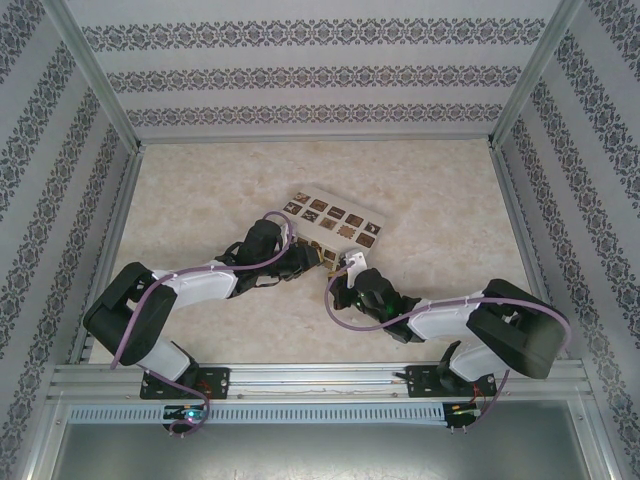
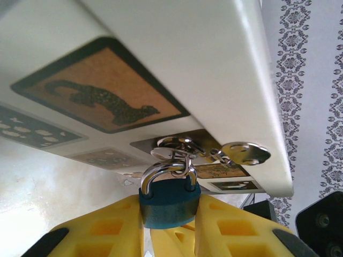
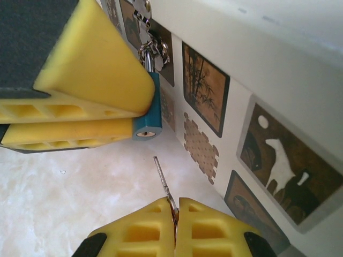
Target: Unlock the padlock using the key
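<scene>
Padlock (image 2: 169, 206) body, blue and very small, hangs by its silvery shackle (image 2: 165, 172) from a metal hasp (image 2: 179, 144) on the side of the white box (image 2: 187, 48). The left gripper (image 2: 169, 222) is clamped on that body, one yellow finger against each flat side. Seen from the right wrist, the keyhole (image 3: 146, 134) sits on the end face, just past the finger ends and bare.

I judge the padlock light and fully rigid, with smooth painted sides that could slide between soft pads. Hanging on a loose shackle, it would swing away from any push if nothing steadied it. The flat sides are the right place to hold it, which leaves the keyhole face and the shackle free.

The key (image 3: 163, 182) is thin and stiff. The right gripper (image 3: 175, 208) is closed tight on its lower part, and the blade sticks out toward the lock. Its tip lies near the keyhole but apart from it, a little to one side. A blade this slim may pivot in the pads if it meets the rim of the keyhole off-line.

The box, patterned with brown tiles, rests on the pale marbled table (image 1: 430, 190) between the two arms.
</scene>
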Motion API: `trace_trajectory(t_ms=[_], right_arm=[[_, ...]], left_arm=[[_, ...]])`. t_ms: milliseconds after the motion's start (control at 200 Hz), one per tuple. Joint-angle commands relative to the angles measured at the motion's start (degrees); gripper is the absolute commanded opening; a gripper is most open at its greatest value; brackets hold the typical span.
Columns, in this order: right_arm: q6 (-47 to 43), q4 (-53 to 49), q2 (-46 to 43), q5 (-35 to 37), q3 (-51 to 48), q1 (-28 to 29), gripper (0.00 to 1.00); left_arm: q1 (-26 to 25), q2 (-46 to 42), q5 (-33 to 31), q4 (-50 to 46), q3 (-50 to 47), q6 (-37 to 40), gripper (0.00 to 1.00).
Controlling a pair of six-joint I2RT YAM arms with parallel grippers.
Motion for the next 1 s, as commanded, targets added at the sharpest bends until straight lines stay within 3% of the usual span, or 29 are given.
trace_trajectory(t_ms=[0, 994], right_arm=[[1.22, 3.08, 0.53, -0.81, 1.19, -0.34, 0.00], [4.65, 4.54, 3.09, 0.51, 4.25, -2.26, 0.00]], left_arm=[[-1.11, -0.02, 0.57, 5.05, 1.41, -0.33, 0.26], [-1.07, 0.74, 0.67, 5.49, 1.50, -0.42, 0.26]])
